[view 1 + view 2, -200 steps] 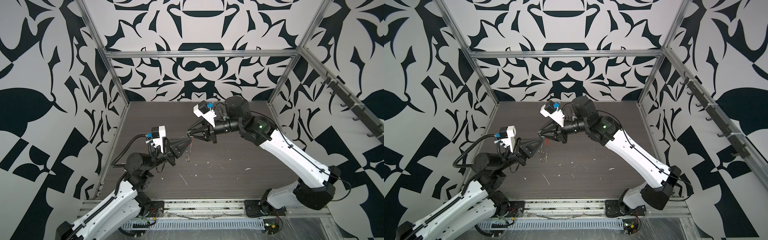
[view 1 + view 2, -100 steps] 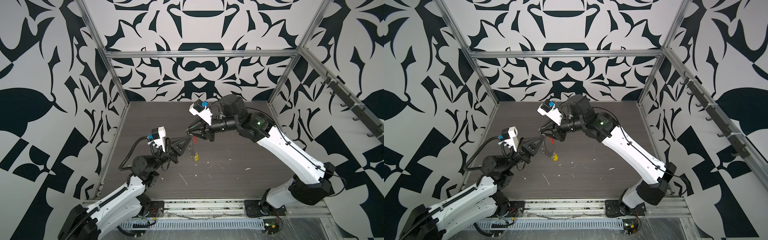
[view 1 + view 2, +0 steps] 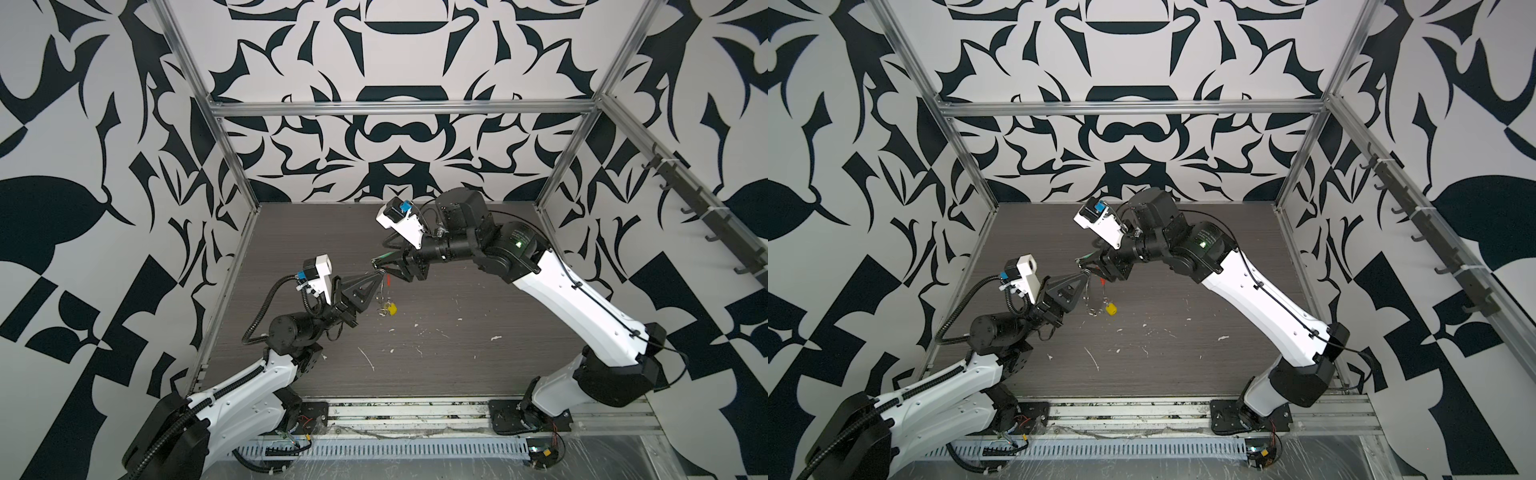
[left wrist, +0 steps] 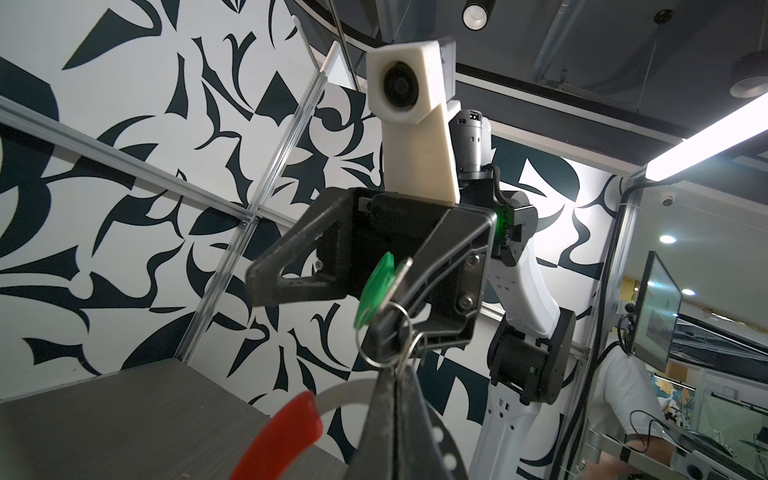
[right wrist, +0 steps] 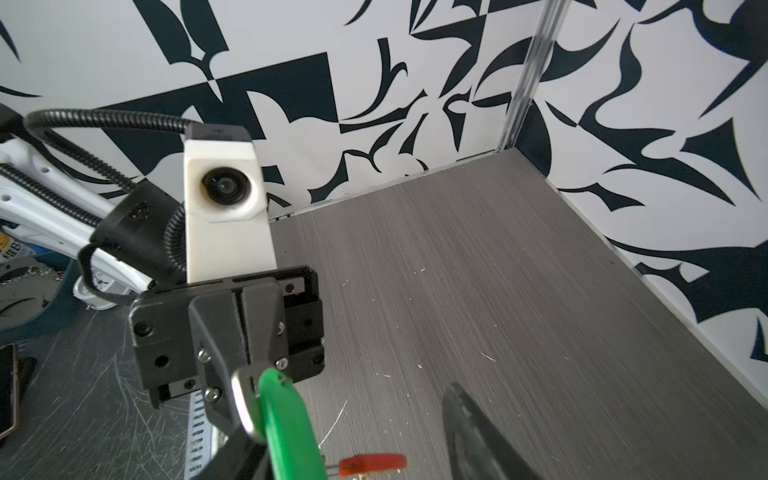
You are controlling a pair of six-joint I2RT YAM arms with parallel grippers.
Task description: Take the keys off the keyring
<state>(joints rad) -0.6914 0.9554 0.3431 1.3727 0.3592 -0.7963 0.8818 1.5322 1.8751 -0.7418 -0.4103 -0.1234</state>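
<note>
Left wrist view showed the left gripper [image 4: 392,376] clamped tight on the keyring [image 4: 347,388], its red sleeve [image 4: 282,436] curving off to one side. The right gripper [image 4: 318,309] stood with jaws well apart, the green key [image 4: 374,286] lying against one finger (nothing squeezing it). In a top view the yellow key [image 3: 391,308] hung low on the hoop, well clear of the table [image 3: 457,365].

Both arms reach inward, their grippers meeting nearly tip to tip above the middle. The left arm [image 3: 232,399] rises from a low elbow, and the left gripper [image 3: 374,275] is pinched tight on the keyring [image 4: 340,391]. The right arm [image 3: 573,299] stretches long and slopes down. The right gripper [image 3: 383,271] has its jaws spread, apparently gripping nothing.
</note>
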